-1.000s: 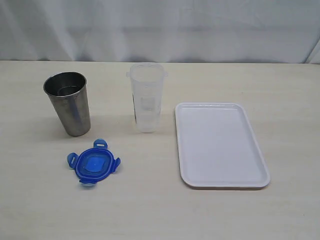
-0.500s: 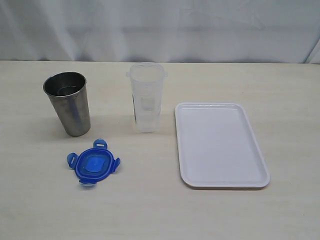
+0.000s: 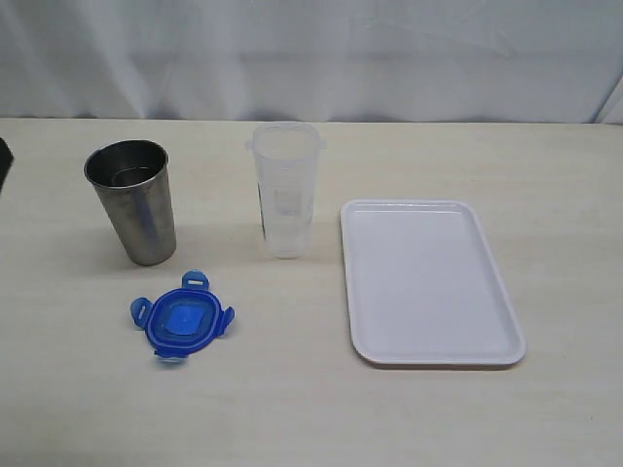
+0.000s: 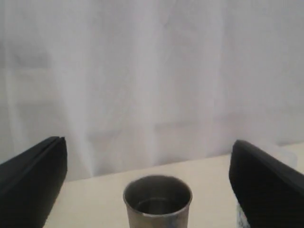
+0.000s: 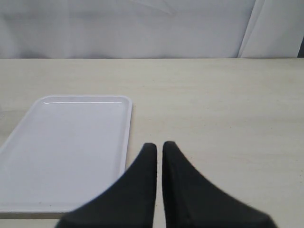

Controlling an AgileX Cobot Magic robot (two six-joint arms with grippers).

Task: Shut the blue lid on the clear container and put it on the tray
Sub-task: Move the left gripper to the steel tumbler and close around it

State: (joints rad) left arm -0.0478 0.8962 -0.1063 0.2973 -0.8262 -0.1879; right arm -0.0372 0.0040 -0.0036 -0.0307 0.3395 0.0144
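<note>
The blue lid (image 3: pixel 182 318) lies flat on the table, in front of a steel cup. The clear container (image 3: pixel 287 190) stands upright and uncovered at the middle, left of the white tray (image 3: pixel 428 282). The tray holds nothing. My left gripper (image 4: pixel 148 142) is open, its black fingers (image 4: pixel 28 180) spread wide with nothing between them. It faces the steel cup (image 4: pixel 157 202) from a distance. My right gripper (image 5: pixel 159 145) is shut on nothing and hovers over the table beside the tray (image 5: pixel 71 142). The lid shows in neither wrist view.
The steel cup (image 3: pixel 131 199) stands upright left of the container, just behind the lid. A dark bit of the left arm (image 3: pixel 3 161) shows at the left edge. A pale curtain closes off the back of the table.
A dark part of the left arm has come into the exterior view at the left edge. The lid, container, cup and tray have not moved.
</note>
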